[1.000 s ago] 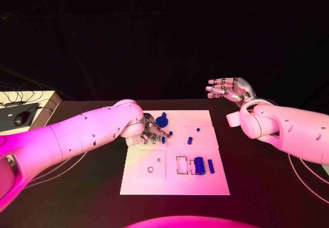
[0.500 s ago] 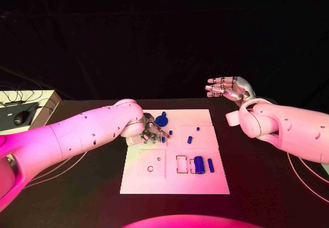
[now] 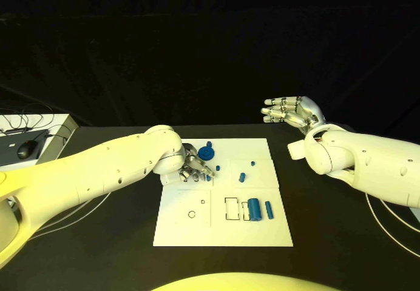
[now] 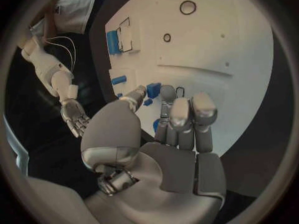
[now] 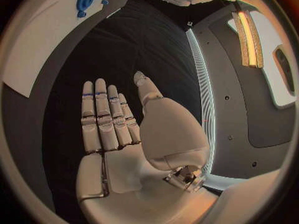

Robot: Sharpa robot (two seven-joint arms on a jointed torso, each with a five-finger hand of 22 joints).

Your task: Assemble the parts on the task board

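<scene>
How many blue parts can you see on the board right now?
8: round part and a small one at the far edge, three small ones mid-board, cylinder and bar near, one by the left hand; it may hide more.

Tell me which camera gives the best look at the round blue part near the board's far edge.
The head view: the round blue part lies unobstructed on the task board, beside the left hand. The right wrist view shows it small at the rim; in the left wrist view I cannot identify it.

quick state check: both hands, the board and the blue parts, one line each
left hand: low over the task board's far left, fingers curled among small blue parts; grip unclear
right hand: raised off the board, open, holding nothing
task board: flat on the table
round blue part: on the board's far edge
blue cylinder: lying by a rectangular slot
</scene>
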